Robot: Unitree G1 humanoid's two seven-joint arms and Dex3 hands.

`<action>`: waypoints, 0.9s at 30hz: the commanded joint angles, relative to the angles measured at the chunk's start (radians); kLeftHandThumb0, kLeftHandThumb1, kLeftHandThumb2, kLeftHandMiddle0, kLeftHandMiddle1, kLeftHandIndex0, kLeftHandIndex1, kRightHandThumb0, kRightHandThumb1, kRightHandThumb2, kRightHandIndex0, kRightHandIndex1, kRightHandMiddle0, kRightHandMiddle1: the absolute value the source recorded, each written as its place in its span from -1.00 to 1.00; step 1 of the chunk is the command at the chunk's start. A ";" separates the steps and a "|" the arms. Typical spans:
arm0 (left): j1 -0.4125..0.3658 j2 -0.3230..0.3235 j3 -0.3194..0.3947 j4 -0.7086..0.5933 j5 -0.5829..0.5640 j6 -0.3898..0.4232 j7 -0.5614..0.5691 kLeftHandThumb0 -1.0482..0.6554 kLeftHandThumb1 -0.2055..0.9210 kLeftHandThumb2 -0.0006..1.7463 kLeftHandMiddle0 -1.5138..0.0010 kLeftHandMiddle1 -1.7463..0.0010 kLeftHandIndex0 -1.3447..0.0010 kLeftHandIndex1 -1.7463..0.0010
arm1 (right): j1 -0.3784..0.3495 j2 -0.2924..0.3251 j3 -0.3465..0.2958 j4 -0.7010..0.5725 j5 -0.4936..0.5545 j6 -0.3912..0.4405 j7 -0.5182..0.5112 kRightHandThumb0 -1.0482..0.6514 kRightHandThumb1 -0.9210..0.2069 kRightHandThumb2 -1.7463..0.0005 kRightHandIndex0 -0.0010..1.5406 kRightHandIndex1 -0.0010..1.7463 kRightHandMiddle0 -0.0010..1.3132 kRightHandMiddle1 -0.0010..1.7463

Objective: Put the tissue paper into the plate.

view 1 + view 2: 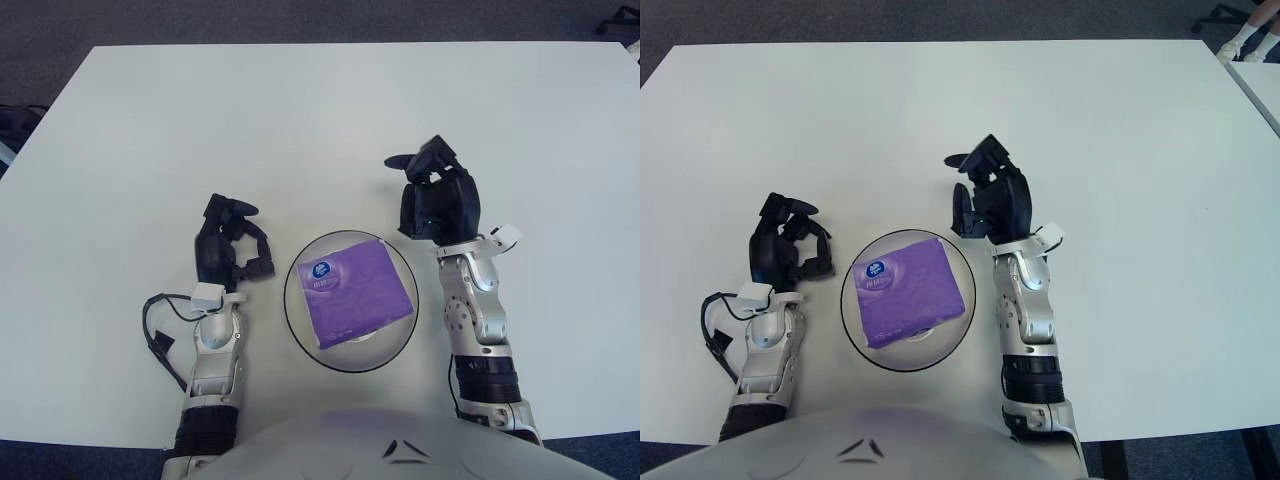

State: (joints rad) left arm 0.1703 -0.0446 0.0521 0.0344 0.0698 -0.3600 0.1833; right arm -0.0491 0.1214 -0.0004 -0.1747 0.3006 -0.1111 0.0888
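The purple tissue paper pack (358,293) lies flat inside the plate (297,318), a round clear dish with a dark rim, and covers most of its middle. A round blue and white label sits at the pack's upper left corner. The plate stands on the white surface (320,110), close to the near edge

The right hand (438,197) is raised just beside the plate's upper right rim, apart from the pack, with its dark fingers loosely curled and gripping nothing. Its silver forearm runs down towards the near edge

The left hand (228,245) shows to the left of the plate, fingers curled inward and empty, with a black cable looping beside its wrist
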 commanded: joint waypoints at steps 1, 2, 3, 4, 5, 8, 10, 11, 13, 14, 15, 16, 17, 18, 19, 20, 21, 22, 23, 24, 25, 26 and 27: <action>0.074 0.010 -0.002 0.097 0.018 0.027 -0.011 0.22 -0.61 0.92 -0.14 -1.00 0.11 -0.98 | 0.039 0.070 0.002 -0.016 -0.001 0.025 -0.061 0.23 -0.07 -0.28 -0.16 0.61 -0.32 1.00; 0.075 0.010 -0.003 0.097 0.017 0.027 -0.011 0.22 -0.61 0.92 -0.13 -1.00 0.11 -0.98 | 0.040 0.065 0.005 -0.013 0.001 0.024 -0.068 0.23 -0.09 -0.27 -0.17 0.60 -0.33 1.00; 0.075 0.010 -0.004 0.097 0.016 0.027 -0.011 0.22 -0.61 0.91 -0.13 -1.00 0.12 -0.98 | 0.040 0.061 0.008 -0.013 0.003 0.024 -0.073 0.23 -0.11 -0.25 -0.18 0.60 -0.33 1.00; 0.075 0.009 -0.005 0.096 0.015 0.029 -0.011 0.22 -0.60 0.91 -0.13 -1.00 0.12 -0.98 | 0.041 0.058 0.011 -0.013 0.002 0.024 -0.079 0.23 -0.12 -0.24 -0.19 0.60 -0.34 1.00; 0.076 0.009 -0.006 0.094 0.012 0.029 -0.013 0.22 -0.60 0.91 -0.13 -1.00 0.12 -0.98 | 0.043 0.057 0.013 -0.008 -0.001 0.020 -0.085 0.23 -0.15 -0.22 -0.20 0.60 -0.35 1.00; 0.075 0.008 -0.008 0.094 0.007 0.025 -0.019 0.22 -0.58 0.90 -0.12 -1.00 0.14 -0.99 | 0.049 0.054 0.019 0.002 -0.010 0.010 -0.101 0.23 -0.21 -0.17 -0.23 0.60 -0.38 1.00; 0.075 0.007 -0.007 0.095 0.004 0.024 -0.021 0.22 -0.56 0.89 -0.10 -1.00 0.15 -1.00 | 0.053 0.054 0.023 0.004 -0.017 0.008 -0.111 0.23 -0.25 -0.14 -0.26 0.60 -0.39 1.00; 0.074 0.008 -0.006 0.097 0.003 0.023 -0.022 0.22 -0.55 0.88 -0.10 -1.00 0.16 -1.00 | 0.054 0.053 0.025 0.007 -0.019 0.007 -0.115 0.23 -0.26 -0.13 -0.26 0.60 -0.39 1.00; 0.072 0.009 -0.005 0.100 0.002 0.018 -0.023 0.22 -0.53 0.87 -0.09 -1.00 0.17 -1.00 | 0.057 0.052 0.027 0.019 -0.025 0.000 -0.123 0.23 -0.28 -0.12 -0.27 0.60 -0.40 1.00; 0.072 0.010 -0.004 0.103 0.002 0.015 -0.023 0.22 -0.53 0.87 -0.08 -1.00 0.18 -1.00 | 0.059 0.052 0.028 0.027 -0.028 -0.005 -0.127 0.23 -0.29 -0.11 -0.28 0.60 -0.41 1.00; 0.071 0.011 -0.004 0.104 0.002 0.013 -0.022 0.22 -0.52 0.86 -0.08 -1.00 0.18 -1.00 | 0.060 0.052 0.027 0.037 -0.031 -0.010 -0.131 0.23 -0.32 -0.09 -0.29 0.61 -0.44 1.00; 0.071 0.011 -0.003 0.105 0.002 0.011 -0.022 0.22 -0.51 0.86 -0.08 -1.00 0.19 -1.00 | 0.060 0.052 0.027 0.043 -0.033 -0.014 -0.134 0.23 -0.35 -0.07 -0.30 0.62 -0.46 1.00; 0.069 0.012 -0.003 0.108 0.002 0.010 -0.022 0.22 -0.51 0.85 -0.08 -1.00 0.19 -1.00 | 0.059 0.052 0.025 0.055 -0.035 -0.020 -0.139 0.23 -0.36 -0.06 -0.31 0.63 -0.47 1.00; 0.069 0.012 -0.002 0.109 0.001 0.009 -0.021 0.22 -0.51 0.85 -0.07 -1.00 0.19 -1.00 | 0.058 0.051 0.024 0.064 -0.037 -0.026 -0.142 0.23 -0.38 -0.04 -0.32 0.63 -0.50 1.00; 0.068 0.013 -0.002 0.111 0.003 0.008 -0.019 0.22 -0.50 0.85 -0.07 -1.00 0.19 -1.00 | 0.055 0.051 0.019 0.082 -0.040 -0.038 -0.144 0.23 -0.40 -0.03 -0.32 0.64 -0.52 1.00; 0.067 0.013 -0.001 0.112 0.004 0.007 -0.018 0.22 -0.51 0.85 -0.07 -1.00 0.19 -1.00 | 0.053 0.050 0.017 0.096 -0.041 -0.048 -0.145 0.23 -0.42 -0.02 -0.33 0.65 -0.53 1.00; 0.066 0.013 -0.001 0.114 0.006 0.006 -0.016 0.22 -0.52 0.86 -0.08 -1.00 0.18 -1.00 | 0.049 0.047 0.012 0.116 -0.044 -0.062 -0.146 0.23 -0.44 -0.01 -0.34 0.65 -0.55 1.00; 0.066 0.014 -0.001 0.115 0.008 0.006 -0.014 0.22 -0.54 0.87 -0.09 -1.00 0.17 -1.00 | 0.046 0.046 0.009 0.131 -0.046 -0.074 -0.146 0.23 -0.45 0.00 -0.34 0.66 -0.57 1.00; 0.065 0.014 -0.001 0.115 0.010 0.008 -0.012 0.22 -0.55 0.88 -0.10 -1.00 0.17 -1.00 | 0.041 0.043 0.004 0.152 -0.051 -0.086 -0.147 0.23 -0.46 0.00 -0.34 0.66 -0.57 1.00; 0.065 0.014 0.000 0.115 0.011 0.010 -0.011 0.22 -0.56 0.89 -0.10 -1.00 0.16 -1.00 | 0.037 0.041 0.001 0.167 -0.055 -0.096 -0.149 0.23 -0.47 0.02 -0.35 0.67 -0.59 1.00; 0.065 0.015 0.000 0.115 0.012 0.012 -0.011 0.22 -0.56 0.89 -0.11 -1.00 0.16 -1.00 | 0.034 0.038 -0.001 0.179 -0.060 -0.101 -0.153 0.23 -0.48 0.02 -0.35 0.67 -0.60 1.00; 0.065 0.015 0.000 0.115 0.012 0.014 -0.011 0.22 -0.56 0.89 -0.11 -1.00 0.16 -1.00 | 0.031 0.037 -0.002 0.187 -0.064 -0.106 -0.155 0.23 -0.49 0.03 -0.35 0.67 -0.61 1.00; 0.064 0.016 0.000 0.115 0.012 0.016 -0.011 0.22 -0.57 0.89 -0.11 -1.00 0.16 -1.00 | 0.030 0.036 -0.001 0.192 -0.076 -0.103 -0.169 0.23 -0.49 0.03 -0.35 0.67 -0.61 1.00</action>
State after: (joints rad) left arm 0.1682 -0.0359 0.0494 0.0482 0.0593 -0.3690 0.1698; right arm -0.0184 0.1186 0.0111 -0.0162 0.2489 -0.2020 -0.0553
